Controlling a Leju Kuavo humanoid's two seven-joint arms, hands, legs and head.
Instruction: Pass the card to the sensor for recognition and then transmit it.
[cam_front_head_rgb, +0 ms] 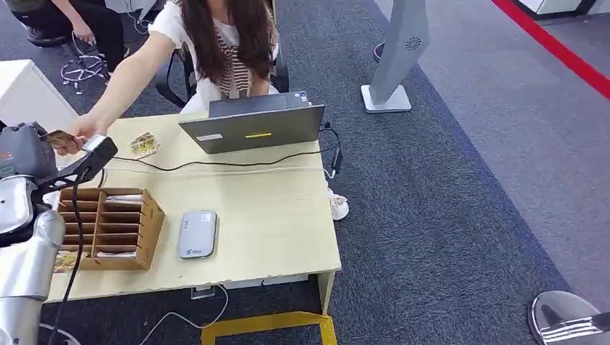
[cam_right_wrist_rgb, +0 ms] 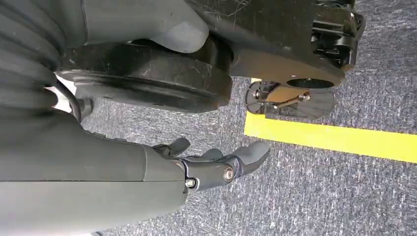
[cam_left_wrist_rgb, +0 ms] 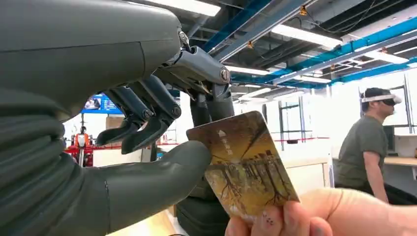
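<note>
Left wrist view puts my left hand [cam_left_wrist_rgb: 162,147] up close: the thick grey thumb presses against the face of the card [cam_left_wrist_rgb: 243,164] while darker fingers [cam_left_wrist_rgb: 147,118] curl behind its top edge — so I have it pinched, though the other fingers stay loosely apart. A person's hand [cam_left_wrist_rgb: 295,219] grips the same card at its opposite end, fingertips on its lower edge, so both of us touch it at once. From the head view the card [cam_front_head_rgb: 59,136] is a small tan sliver at the far left, raised above the desk [cam_front_head_rgb: 273,215], with the person's hand [cam_front_head_rgb: 83,133] reaching across to it beside my left hand [cam_front_head_rgb: 25,151]; how my fingers lie cannot be told there. That view also gives what the wrist one lacks: the flat grey sensor [cam_front_head_rgb: 197,233] lying on the desk beside a brown slotted card holder [cam_front_head_rgb: 108,226], and an open laptop [cam_front_head_rgb: 252,126] farther back. Right wrist view has my right hand [cam_right_wrist_rgb: 216,164] hanging over grey carpet near a yellow floor stripe [cam_right_wrist_rgb: 334,140] — fingers loosely extended, holding nothing.
</note>
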